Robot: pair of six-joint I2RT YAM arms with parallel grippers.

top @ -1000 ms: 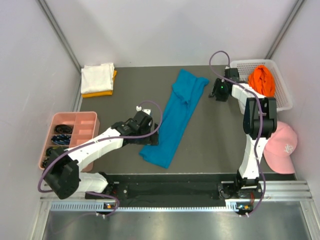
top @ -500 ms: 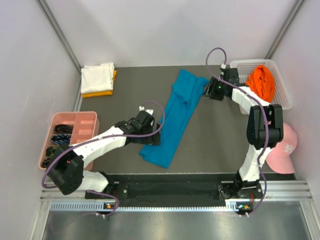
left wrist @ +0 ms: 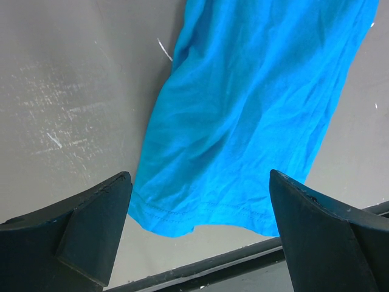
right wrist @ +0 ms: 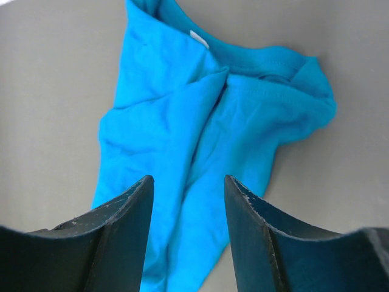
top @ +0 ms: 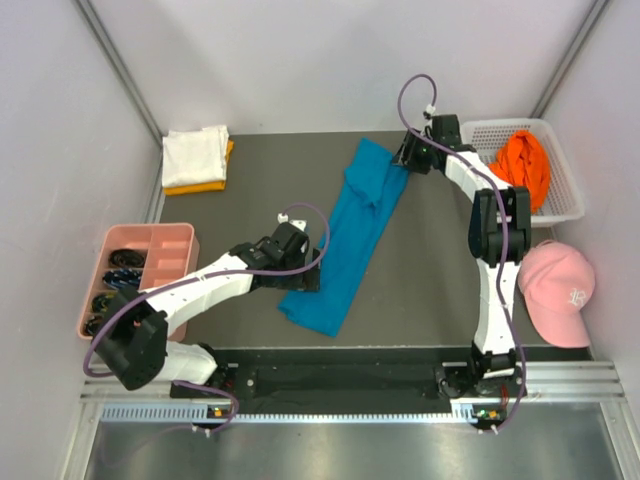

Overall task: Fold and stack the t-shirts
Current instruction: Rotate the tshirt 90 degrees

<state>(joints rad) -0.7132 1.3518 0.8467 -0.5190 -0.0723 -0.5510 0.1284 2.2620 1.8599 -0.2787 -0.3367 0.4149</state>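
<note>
The teal-blue t-shirt [top: 352,230] lies folded into a long strip, running diagonally from the back middle of the table toward the front. My left gripper [top: 306,276] hovers wide open at the shirt's near hem [left wrist: 200,213], with one finger on either side of the cloth and nothing held. My right gripper [top: 404,156] hangs partly open over the far collar end [right wrist: 255,67], holding nothing. In the right wrist view the bunched cloth [right wrist: 182,109] shows between the fingers. A folded white t-shirt [top: 194,154] rests on a yellow-orange one [top: 200,186] at the back left. A bright orange t-shirt [top: 526,160] sits in the basket.
A white basket [top: 565,205] stands at the back right. A pink cap [top: 558,292] lies at the right edge. At the left stands a pink divided tray [top: 150,232] with small dark items. A black rail [top: 350,362] runs along the table's near edge, and walls close in both sides.
My right arm has swung left and back from beside the basket to over the shirt's collar end. The left gripper has stayed at the hem, and the shirt has not moved.
</note>
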